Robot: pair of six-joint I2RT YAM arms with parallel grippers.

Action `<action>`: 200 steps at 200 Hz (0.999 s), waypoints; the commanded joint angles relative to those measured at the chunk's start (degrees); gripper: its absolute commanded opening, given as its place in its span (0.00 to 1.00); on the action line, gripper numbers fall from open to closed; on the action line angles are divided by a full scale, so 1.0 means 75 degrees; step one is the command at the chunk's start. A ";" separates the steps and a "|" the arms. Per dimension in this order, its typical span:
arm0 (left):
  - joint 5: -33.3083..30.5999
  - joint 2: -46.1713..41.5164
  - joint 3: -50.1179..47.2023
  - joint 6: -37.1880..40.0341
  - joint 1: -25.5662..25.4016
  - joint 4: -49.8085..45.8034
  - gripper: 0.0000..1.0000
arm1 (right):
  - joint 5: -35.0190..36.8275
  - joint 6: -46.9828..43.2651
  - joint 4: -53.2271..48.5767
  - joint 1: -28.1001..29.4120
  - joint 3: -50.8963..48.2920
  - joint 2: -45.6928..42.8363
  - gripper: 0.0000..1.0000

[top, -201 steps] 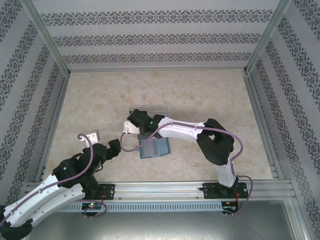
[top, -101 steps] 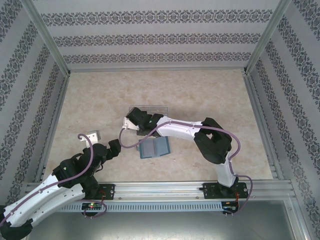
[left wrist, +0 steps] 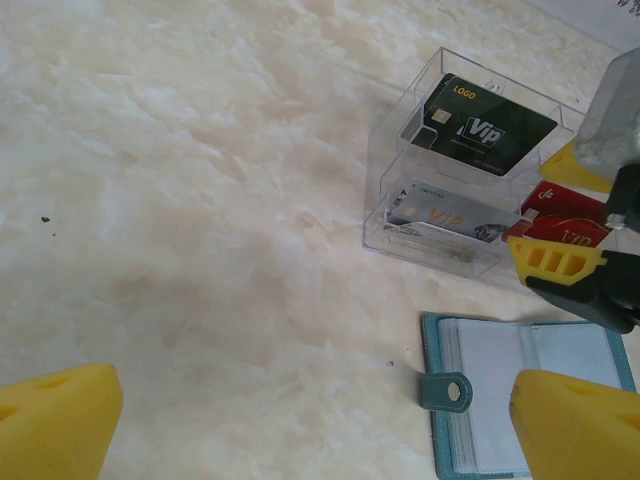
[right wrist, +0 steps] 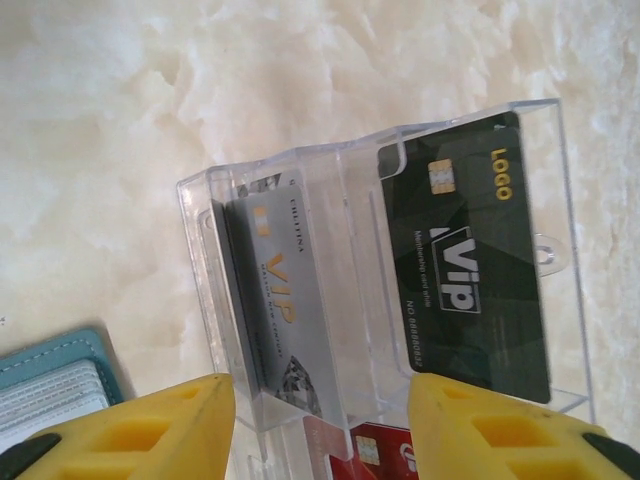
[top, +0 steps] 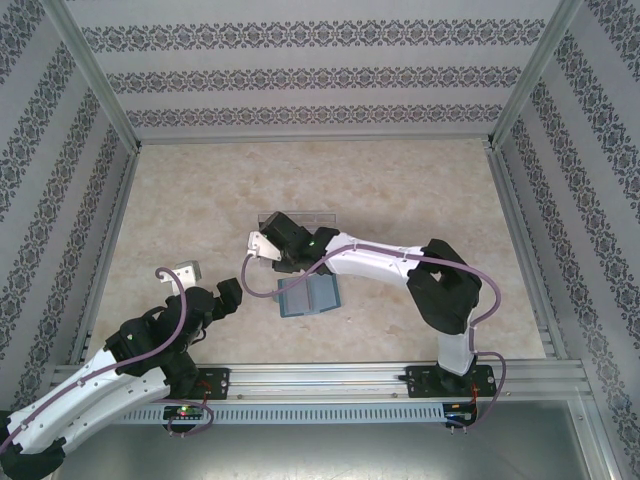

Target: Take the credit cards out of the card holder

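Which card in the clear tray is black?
The VIP card marked LOGO in gold; the others are the silver card and the red card.

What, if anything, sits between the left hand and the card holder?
Nothing on the table: only bare surface lies between the open left hand and the opened card holder. In the top view the right arm's purple cable loops close by that gap. The right hand is over the clear tray beyond.

A lab-style robot test booth: aluminium frame, wallpaper panels, marble-look tabletop.
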 commanded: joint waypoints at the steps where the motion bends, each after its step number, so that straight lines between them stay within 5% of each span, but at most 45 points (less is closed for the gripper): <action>1: -0.0062 -0.0106 -0.0114 -0.0089 0.0012 -0.0256 1.00 | 0.0064 0.0138 -0.0326 0.0064 0.0182 0.0418 0.51; 200: 0.0078 -0.0066 -0.0087 0.0006 0.0012 -0.0133 1.00 | 0.1780 0.0955 0.0702 -0.0123 0.0258 0.0654 0.44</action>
